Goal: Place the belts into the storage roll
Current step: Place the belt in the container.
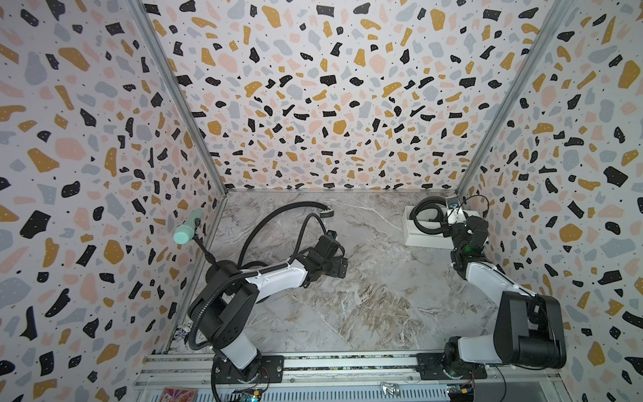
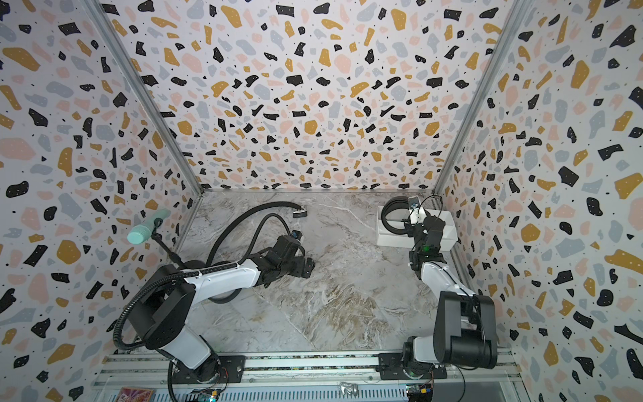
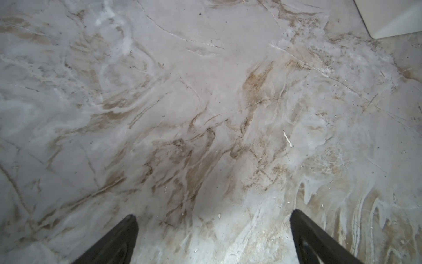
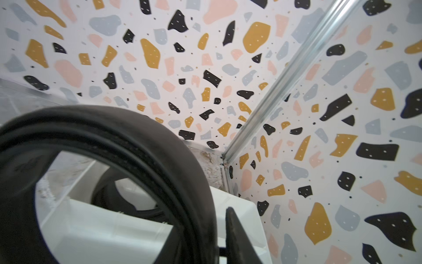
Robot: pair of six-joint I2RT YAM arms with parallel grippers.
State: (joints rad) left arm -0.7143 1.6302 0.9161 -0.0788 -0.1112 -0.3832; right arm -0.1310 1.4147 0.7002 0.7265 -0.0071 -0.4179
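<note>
Top views, surface [image 1: 365,313]: grey marble pattern, enclosed by speckled walls [image 1: 313,87].
Top views, tray [image 1: 422,242]: white, at 2 o'clock on the surface, near the back right corner.
Top views, long belt [image 1: 275,214]: lies curved on the surface at 11 o'clock, with its buckle [image 1: 327,212] toward 12.
Top views, left end effector [image 1: 340,268]: near the middle of the surface, pointing down, well apart from the long belt.
Left wrist view, left end effector [image 3: 212,213]: fingers wide, with only bare surface between them.
Right wrist view, right end effector [image 4: 203,220]: narrow, clamped on the coiled belt [image 4: 159,146], which stands upright over the tray.
Right wrist view, second coil [image 4: 107,196]: sits inside a tray compartment, beyond the coiled belt.
</note>
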